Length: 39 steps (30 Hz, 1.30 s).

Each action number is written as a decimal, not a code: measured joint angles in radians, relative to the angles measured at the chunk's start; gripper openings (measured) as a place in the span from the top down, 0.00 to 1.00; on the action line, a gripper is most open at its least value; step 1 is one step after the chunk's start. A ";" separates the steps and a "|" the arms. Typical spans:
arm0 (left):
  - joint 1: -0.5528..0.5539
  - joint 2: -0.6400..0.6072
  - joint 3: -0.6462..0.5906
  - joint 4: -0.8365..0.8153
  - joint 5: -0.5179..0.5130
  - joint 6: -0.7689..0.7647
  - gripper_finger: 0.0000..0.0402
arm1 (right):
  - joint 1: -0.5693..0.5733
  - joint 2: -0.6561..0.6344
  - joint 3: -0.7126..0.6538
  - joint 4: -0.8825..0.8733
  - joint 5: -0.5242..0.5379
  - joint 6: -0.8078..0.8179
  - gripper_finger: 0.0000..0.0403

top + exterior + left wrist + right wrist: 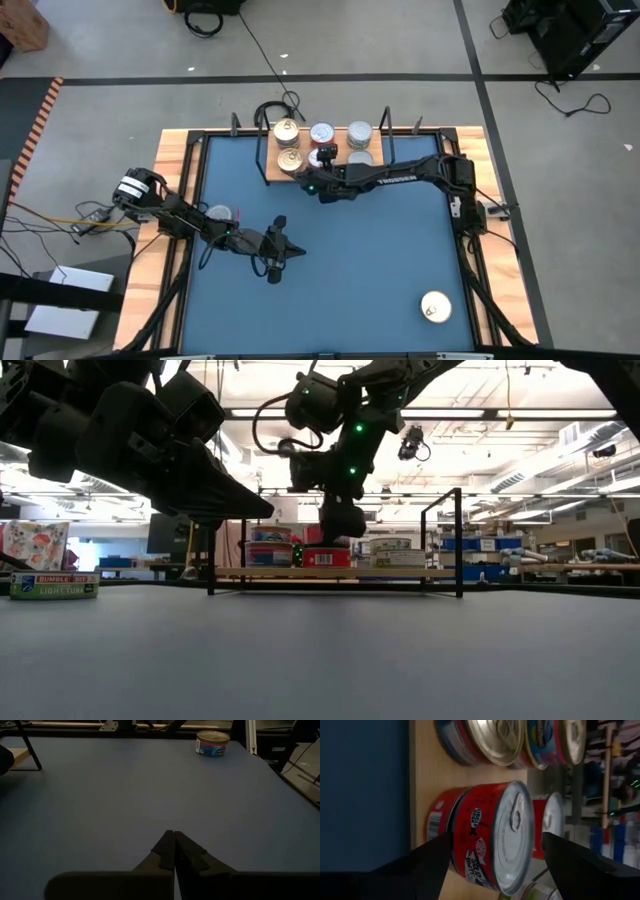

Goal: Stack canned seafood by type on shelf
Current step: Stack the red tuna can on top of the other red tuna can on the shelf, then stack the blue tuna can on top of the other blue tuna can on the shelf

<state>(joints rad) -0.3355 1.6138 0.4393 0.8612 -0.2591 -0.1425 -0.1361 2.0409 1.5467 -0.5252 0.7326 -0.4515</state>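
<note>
Now at the release: right gripper (492, 850) hangs over the shelf (268, 172) at the table's far edge, jaws spread wide either side of a red tin (490, 837) that sits on another red tin, nothing grasped. Wrist view shows both fingers clear of the tin's sides. Stack looks seated, top tin a touch off-centre as far as I can judge.

To finish this well I'd lift straight up, no sideways drift, until the fingertips are above the lid, then pull back toward the table's middle. Any swing while still low could nudge the top tin off its mate.

Tight quarters on the shelf: gold tins (287, 131) toward its left end, silver tins (359, 133) toward its right, red stack between them, all close together. Black wire uprights (459, 540) at each end fence the sides, so the only clean way out is up and toward the near side.

Left gripper (274, 268) waits over bare blue table (400, 260) left of centre, clenched on nothing. Open room is plentiful across the middle and near side. Loose tins remain: one (435, 307) near the near right corner, one (217, 213) by the left edge under the left arm. I'd judge the corner tin the easier reach for the right arm.
</note>
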 joint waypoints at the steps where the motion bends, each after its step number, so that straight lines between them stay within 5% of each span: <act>1: 0.000 0.000 0.000 0.000 0.002 0.000 0.99 | -0.003 -0.001 0.000 -0.012 -0.005 0.010 0.22; 15: 0.000 0.000 0.000 -0.004 0.008 -0.012 0.99 | 0.013 -0.036 0.004 -0.057 -0.019 0.046 0.24; 24: 0.000 0.000 0.000 -0.025 0.010 -0.019 0.99 | 0.129 -0.144 0.011 -0.222 -0.032 0.203 0.44; 39: 0.000 0.000 0.000 -0.026 0.037 -0.014 0.99 | 0.407 -0.254 0.011 -0.604 -0.585 0.856 0.85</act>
<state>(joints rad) -0.3355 1.6138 0.4393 0.8352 -0.2222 -0.1570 0.2712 1.7870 1.5578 -1.1291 0.1473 0.4049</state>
